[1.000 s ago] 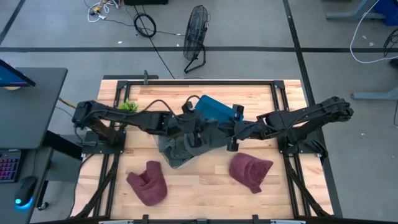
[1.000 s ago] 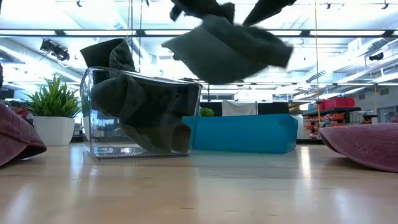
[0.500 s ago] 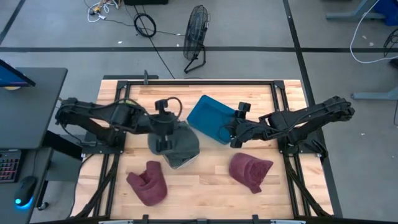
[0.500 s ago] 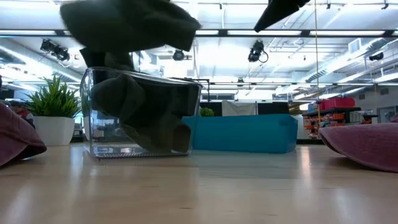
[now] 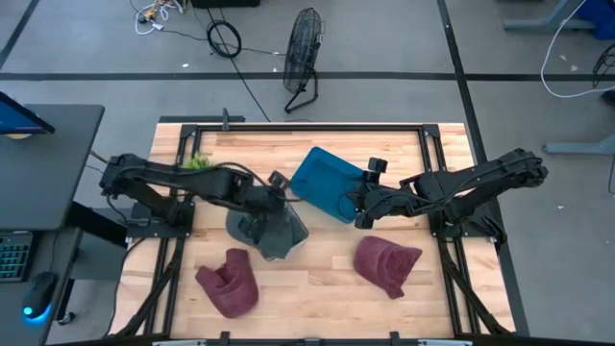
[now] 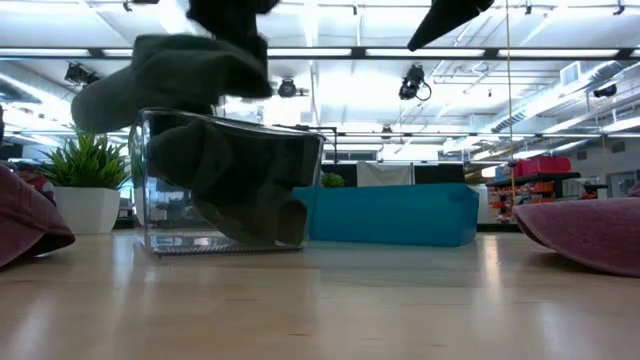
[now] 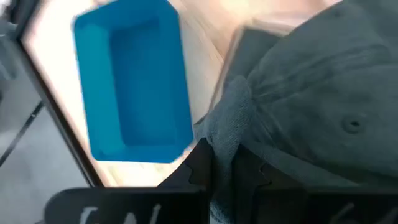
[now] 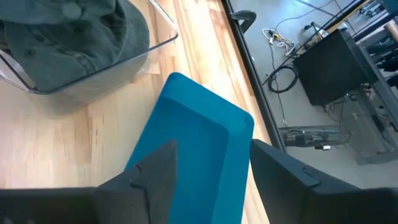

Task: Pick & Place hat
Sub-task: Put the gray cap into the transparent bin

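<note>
Wooden table (image 5: 317, 288) carries everything, with a black frame around its edges. Left arm reaches in from the left side toward table centre; right arm comes in from the right and ends just beside the blue bin (image 5: 325, 183), which sits centre-rear, tilted relative to the table edges. Clear container (image 6: 230, 180) stands just left of the blue bin in the low view, already stuffed with dark grey-green fabric, some of it bulging above the rim. Grey-green hat (image 6: 165, 80) hangs over the container's left end, held from above by the left gripper (image 5: 272, 200); the low view shows it draped partly above the rim, its lower edge at or touching the fabric inside, cannot tell which. Left wrist view shows that gripper's dark fingers (image 7: 205, 168) pinched narrow on a bunched fold of the hat (image 7: 298, 106), with the blue bin (image 7: 130, 87) beyond it. Right gripper (image 5: 360, 205) hovers over the near edge of the blue bin; right wrist view shows its fingers (image 8: 149, 171) partly open with nothing between them, blue bin (image 8: 193, 149) directly below and the filled container (image 8: 81, 56) farther off. Two maroon hats lie on the front of the table: one front-left (image 5: 229, 282), one front-right (image 5: 386, 263), well apart from each other and from the container. Small potted plant (image 6: 85, 180) stands at the left rear, behind the container.
</note>
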